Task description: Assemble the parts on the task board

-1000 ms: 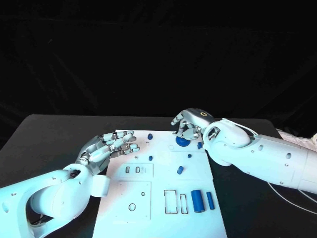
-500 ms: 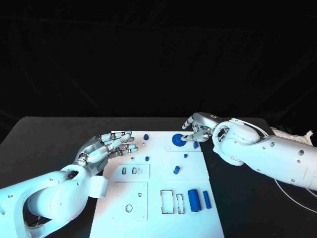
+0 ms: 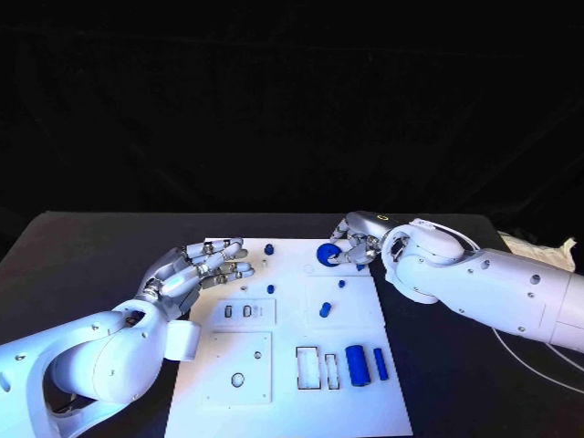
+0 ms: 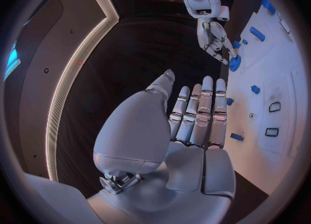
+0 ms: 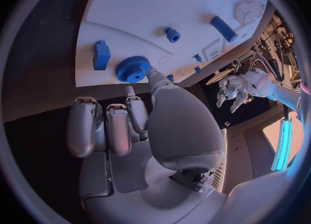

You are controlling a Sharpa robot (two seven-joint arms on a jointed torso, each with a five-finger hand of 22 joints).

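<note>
The white task board point(image 3: 292, 401) lies in the middle of the table. At its far right corner a blue gear point(image 3: 328, 254) lies flat on the plate. My right hand point(image 3: 357, 239) pinches the gear's rim point(image 5: 134, 68) between the thumb and a fingertip, with its other fingers point(image 5: 97, 125) curled in. My left hand point(image 3: 200, 267) hovers over the board's far left corner, fingers point(image 4: 197, 112) spread and holding nothing. A blue block point(image 5: 101, 54) sits close beside the gear.
Small blue pegs point(image 3: 268, 247) point(image 3: 270, 288) point(image 3: 325, 309) dot the board's middle. A thick blue cylinder point(image 3: 357, 365) and a thin blue bar point(image 3: 380, 363) lie near rectangular cutouts point(image 3: 308, 368). A white cable and paper point(image 3: 539, 248) lie at the table's right edge.
The camera has shifted slightly. My right hand has drawn back from on top of the gear, which now shows beside its fingertips, lying flat. The left hand has hardly moved.
</note>
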